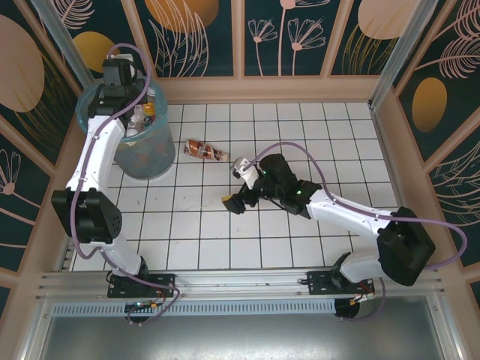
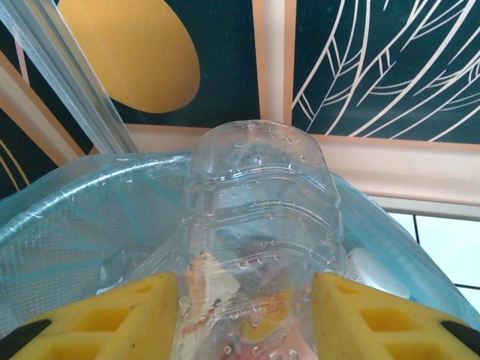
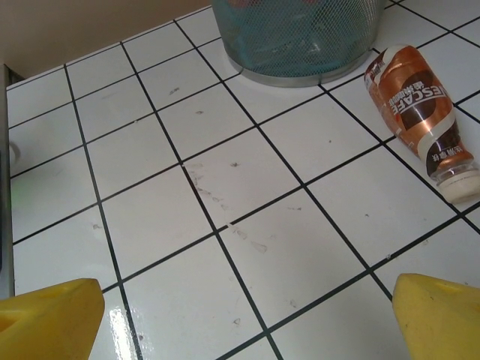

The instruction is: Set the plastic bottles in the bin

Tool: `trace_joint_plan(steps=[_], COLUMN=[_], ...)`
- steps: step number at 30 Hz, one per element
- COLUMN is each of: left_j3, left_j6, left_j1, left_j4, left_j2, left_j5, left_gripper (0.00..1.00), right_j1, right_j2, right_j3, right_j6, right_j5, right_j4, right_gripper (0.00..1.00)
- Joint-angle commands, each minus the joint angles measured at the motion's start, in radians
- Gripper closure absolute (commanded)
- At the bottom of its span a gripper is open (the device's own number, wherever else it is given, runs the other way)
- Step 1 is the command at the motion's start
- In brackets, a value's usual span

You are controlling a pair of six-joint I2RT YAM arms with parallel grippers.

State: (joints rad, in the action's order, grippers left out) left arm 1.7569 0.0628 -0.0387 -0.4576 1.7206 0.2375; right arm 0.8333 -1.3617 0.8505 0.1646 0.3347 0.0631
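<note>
- Your left hand [image 2: 244, 315] sits over the round grey waste bin lined with a translucent light-blue bag [image 1: 171, 146], at the far-left corner of the white tiled surface [image 1: 315, 135].
- Its 2 yellow fingers [image 2: 112, 315] are opening around a clear, dented plastic bottle with droplets inside [image 2: 259, 225]. The bottle points out over the bag's rim, so a release should drop it into the bin and not onto the tiles.
- This looks like the release step for that bottle. Check that it is well inside the rim as you let go, because a light bottle can bounce off the edge.
- Just right of the bin, and apart from it, a plastic bottle in a brown-and-white sleeve with a white cap [image 1: 206, 150] lies on its side on the tiles. This 1 is left to collect.
- Your right hand [image 1: 238, 185] hangs low near the middle of the surface with its fingers spread wide and nothing between them.
- Its wrist camera looks toward the sleeved bottle and the base of the bin, which suggests it is lined up for that pick.
- Because the bottle is round and on its side, close across its body so it cannot roll away.
</note>
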Motion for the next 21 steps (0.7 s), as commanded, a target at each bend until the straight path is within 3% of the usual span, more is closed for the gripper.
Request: trace_joint_plan(steps=[1, 12, 18, 21], left_j3=[-0.075, 0.346, 0.27, 0.165], left_j6=[0.014, 0.082, 0.092, 0.002], left_j1=[0.028, 0.029, 0.022, -0.09], left_j4=[-0.268, -0.302, -0.252, -0.216], left_j2=[0.072, 0.016, -0.134, -0.207], left_j5=[-0.027, -0.135, -0.189, -0.081], left_gripper=[0.5, 0.23, 0.24, 0.26], right_j1=[0.009, -0.009, -0.086, -0.161], right_j2=[-0.021, -0.099, -0.209, -0.275], right_j3=[0.044, 0.164, 0.294, 0.397], right_j6=[-0.016, -0.019, -0.073, -0.19], right_j5=[-0.005, -0.085, -0.092, -0.095], right_j4=[0.014, -0.009, -0.053, -0.14], right_gripper=[0.01, 0.01, 0.01, 0.01])
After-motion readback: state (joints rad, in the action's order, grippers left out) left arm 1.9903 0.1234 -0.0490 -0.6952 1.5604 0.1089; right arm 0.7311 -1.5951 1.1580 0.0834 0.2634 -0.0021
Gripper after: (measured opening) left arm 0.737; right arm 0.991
